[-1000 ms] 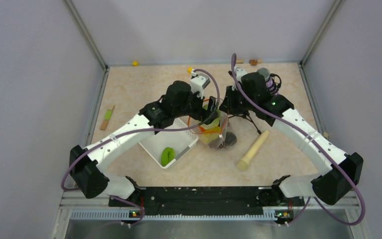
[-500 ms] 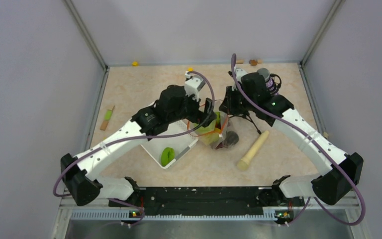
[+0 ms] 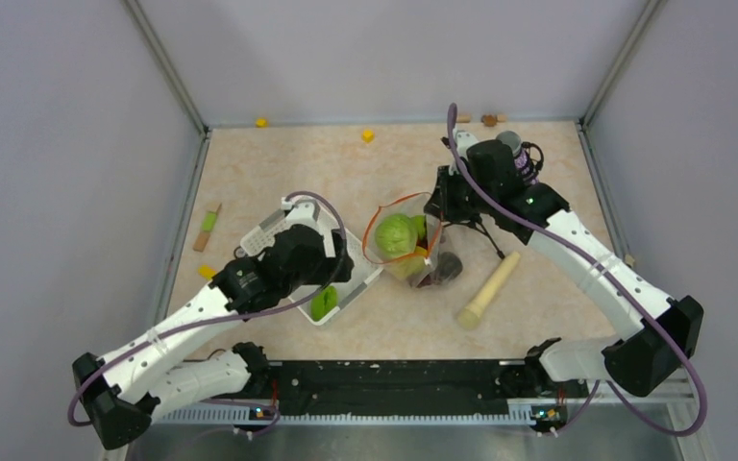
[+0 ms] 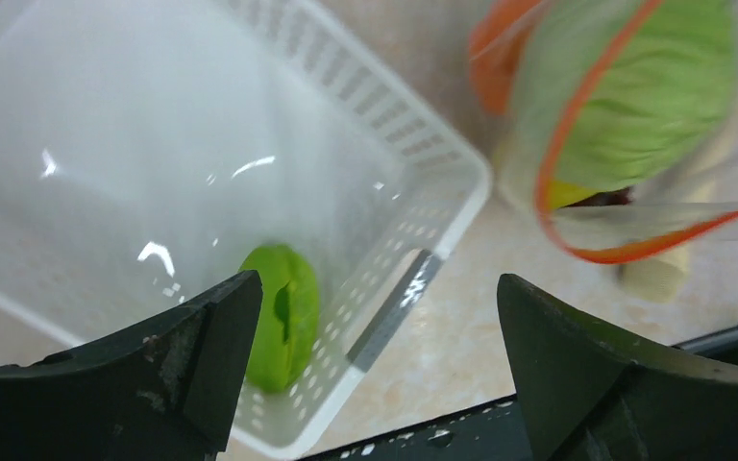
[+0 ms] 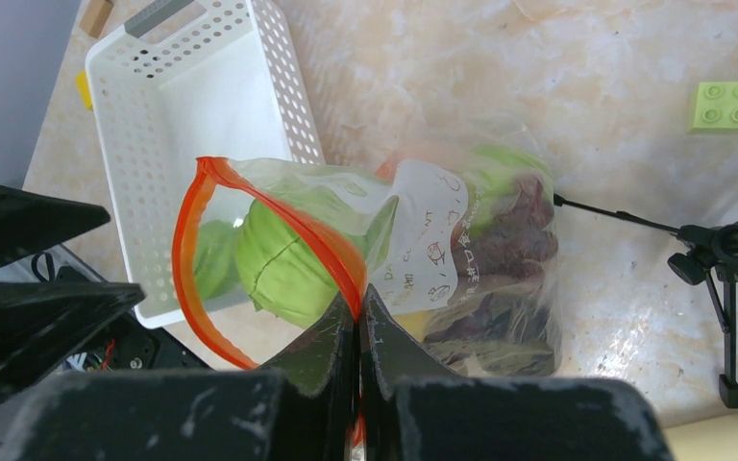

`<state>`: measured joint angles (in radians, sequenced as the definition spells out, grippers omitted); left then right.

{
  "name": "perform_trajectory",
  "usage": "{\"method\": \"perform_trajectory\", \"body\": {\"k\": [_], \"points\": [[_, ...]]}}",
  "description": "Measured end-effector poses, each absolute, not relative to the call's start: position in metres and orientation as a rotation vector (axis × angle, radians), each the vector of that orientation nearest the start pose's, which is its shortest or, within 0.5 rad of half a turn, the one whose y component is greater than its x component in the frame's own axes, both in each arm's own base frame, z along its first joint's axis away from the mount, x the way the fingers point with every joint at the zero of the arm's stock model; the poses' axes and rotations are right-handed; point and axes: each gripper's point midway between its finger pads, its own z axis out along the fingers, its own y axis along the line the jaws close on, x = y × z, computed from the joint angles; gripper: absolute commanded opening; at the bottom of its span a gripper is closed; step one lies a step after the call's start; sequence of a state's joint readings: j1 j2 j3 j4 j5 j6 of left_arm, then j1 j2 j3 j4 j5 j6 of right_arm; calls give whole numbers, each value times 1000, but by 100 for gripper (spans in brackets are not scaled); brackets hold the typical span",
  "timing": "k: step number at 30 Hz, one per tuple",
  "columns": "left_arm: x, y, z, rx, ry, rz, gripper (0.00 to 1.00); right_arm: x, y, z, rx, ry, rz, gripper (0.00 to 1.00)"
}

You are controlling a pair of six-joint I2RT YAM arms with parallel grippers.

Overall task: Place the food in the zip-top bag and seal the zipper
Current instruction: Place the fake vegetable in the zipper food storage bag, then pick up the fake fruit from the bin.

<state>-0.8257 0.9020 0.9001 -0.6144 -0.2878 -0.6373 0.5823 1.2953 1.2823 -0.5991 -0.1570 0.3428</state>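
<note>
Most of the food [image 5: 279,264] is already inside the zip-top bag [image 5: 480,250], just beside the white basket [image 4: 375,106]. One green piece [image 4: 288,307] lies in the basket, not yet bagged. The right pincer [image 5: 357,303] is clamped on the zipper [image 5: 181,259], holding the mouth open. The left pincer [image 4: 380,317] hangs wide open and empty over the basket. Sealing is not yet done.

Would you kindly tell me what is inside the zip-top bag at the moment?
The zip-top bag shows a large light-green piece at its open mouth, dark grapes deeper in, an orange piece and a yellow piece. Anything beneath them is hidden by fruit and printed plastic.
</note>
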Motion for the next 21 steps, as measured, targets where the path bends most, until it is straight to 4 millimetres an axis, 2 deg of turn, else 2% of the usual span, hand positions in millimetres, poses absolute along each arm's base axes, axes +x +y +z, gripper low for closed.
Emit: {"method": "perform_trajectory", "body": {"k": [3,5,10,17,21], "points": [[202,-170,165,-54,2342,-380,97,288,239,252,-362,2231,683,0],[197,-161,147,-87,2398,-315,97,288,239,252,-363,2231,684,0],[194,-154,120,-124,2480,-239,95,288,239,252,-363,2231,684,0],[197,-142,76,-190,2628,-170,86,288,239,252,-363,2231,684,0],[196,-141,64,-190,2680,-199,85,288,239,252,-364,2231,683,0]]}}
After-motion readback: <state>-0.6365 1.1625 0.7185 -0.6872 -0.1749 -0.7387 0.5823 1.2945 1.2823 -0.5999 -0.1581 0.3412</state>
